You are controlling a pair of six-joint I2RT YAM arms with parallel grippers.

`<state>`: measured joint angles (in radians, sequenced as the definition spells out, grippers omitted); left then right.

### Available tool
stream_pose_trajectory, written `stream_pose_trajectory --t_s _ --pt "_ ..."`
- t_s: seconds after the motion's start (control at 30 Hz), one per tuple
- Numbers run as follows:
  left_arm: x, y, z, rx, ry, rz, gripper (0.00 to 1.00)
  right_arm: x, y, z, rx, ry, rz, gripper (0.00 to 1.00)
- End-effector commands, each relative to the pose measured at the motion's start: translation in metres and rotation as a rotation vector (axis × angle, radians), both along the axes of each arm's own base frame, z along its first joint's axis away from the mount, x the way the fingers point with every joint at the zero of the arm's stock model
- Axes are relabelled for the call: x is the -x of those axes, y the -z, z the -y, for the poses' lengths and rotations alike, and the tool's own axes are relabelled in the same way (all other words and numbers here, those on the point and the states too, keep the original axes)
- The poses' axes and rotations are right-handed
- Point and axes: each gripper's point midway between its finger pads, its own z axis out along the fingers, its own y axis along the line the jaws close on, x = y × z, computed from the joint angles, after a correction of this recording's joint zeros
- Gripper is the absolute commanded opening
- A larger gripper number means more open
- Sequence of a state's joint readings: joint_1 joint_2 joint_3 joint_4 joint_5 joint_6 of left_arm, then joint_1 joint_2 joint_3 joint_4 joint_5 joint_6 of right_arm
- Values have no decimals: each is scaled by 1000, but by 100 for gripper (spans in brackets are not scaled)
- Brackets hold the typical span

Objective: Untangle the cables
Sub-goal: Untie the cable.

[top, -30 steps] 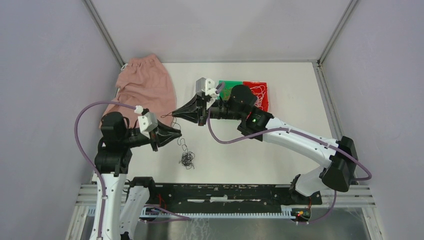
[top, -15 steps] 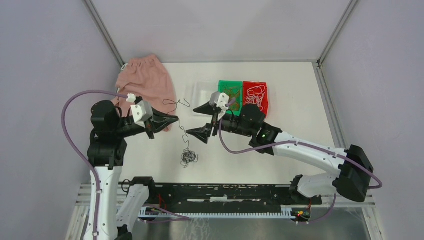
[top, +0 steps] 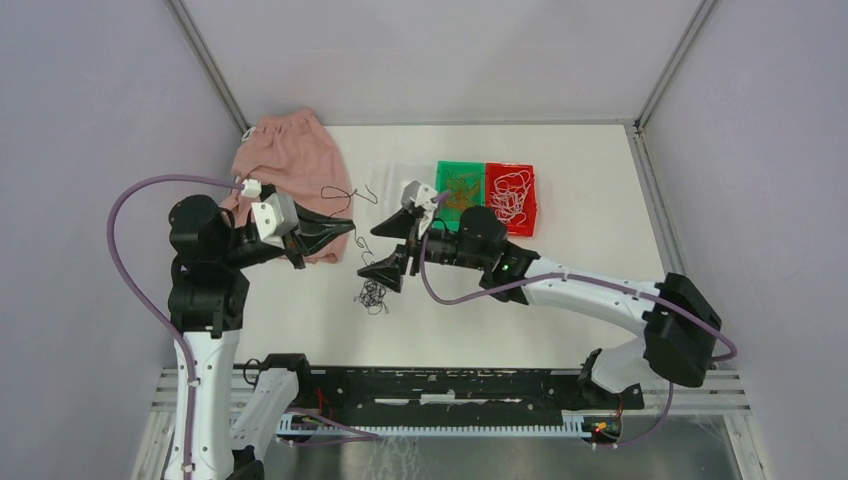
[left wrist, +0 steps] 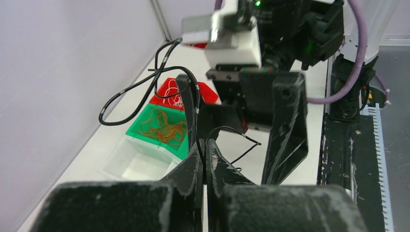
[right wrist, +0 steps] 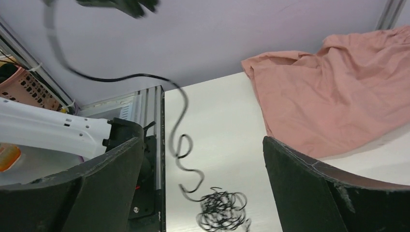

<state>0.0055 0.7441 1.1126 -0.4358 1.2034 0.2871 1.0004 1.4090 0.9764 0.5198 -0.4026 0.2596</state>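
So the left claw (top: pixel 351 228) is pinched tight on one black cable (top: pixel 361 250). The top end curls off toward 12 o'clock, and the rest dangles straight down to the black clump (top: pixel 373 295) hanging above the tabletop (top: pixel 590 230). In the overhead view the strand's long axis runs pretty much 12 to 6, with the clump at about 6 o'clock from the left claw's tip. The right claw (top: pixel 368 254) comes in from 3 o'clock, spread wide and holding nothing. Its mouth points toward 9, one finger to each side of the hanging strand, and it doesn't look like it's touching it. That arm is nearer the clump, so it's probably the one to grab low while the left hauls away. For room, the pink cloth (top: pixel 295 165) sits right by the left claw at about 11. The green bin (top: pixel 446 168) and red bin (top: pixel 530 195) are at around 1 o'clock behind the right wrist. The bare stretch toward 5 o'clock looks like the safest way to pull.
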Motion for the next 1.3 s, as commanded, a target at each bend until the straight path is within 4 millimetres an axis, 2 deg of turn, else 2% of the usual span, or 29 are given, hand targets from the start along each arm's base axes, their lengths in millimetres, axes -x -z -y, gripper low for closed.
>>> stream_pose_trajectory --t_s 0.0,0.1,0.2,0.33,0.43,0.67,0.73,0.8,0.83,0.97,1.1,1.27 --pt "1 -27 -1 17 -15 52 3 -10 -18 -22 -66 -12 -21 100" --pt "3 -32 -1 19 -15 64 3 -22 -3 -31 -37 24 -42 96" --pt "4 -39 -1 21 -15 72 3 -26 16 -39 4 20 -71 86" --pt "6 -51 0 22 -13 99 3 -18 34 -46 16 -18 -78 79" --pt "5 -59 -1 23 -14 113 3 -14 50 -51 41 -43 -78 68" --pt "12 -86 1 53 -4 147 4 -22 86 -60 68 -25 -88 67" --pt "16 -94 3 75 10 142 4 -25 94 -61 76 -13 -86 60" --pt "21 -102 5 91 24 132 4 -29 102 -62 84 7 -84 46" --pt "22 -106 5 93 24 141 4 -31 107 -63 87 12 -85 43" --pt "28 -126 5 96 25 187 4 -33 129 -65 104 17 -106 50" --pt "33 -148 4 99 22 239 4 -33 150 -65 103 24 -138 49" --pt "31 -191 -2 109 -50 373 3 -37 178 -60 124 66 -178 50"
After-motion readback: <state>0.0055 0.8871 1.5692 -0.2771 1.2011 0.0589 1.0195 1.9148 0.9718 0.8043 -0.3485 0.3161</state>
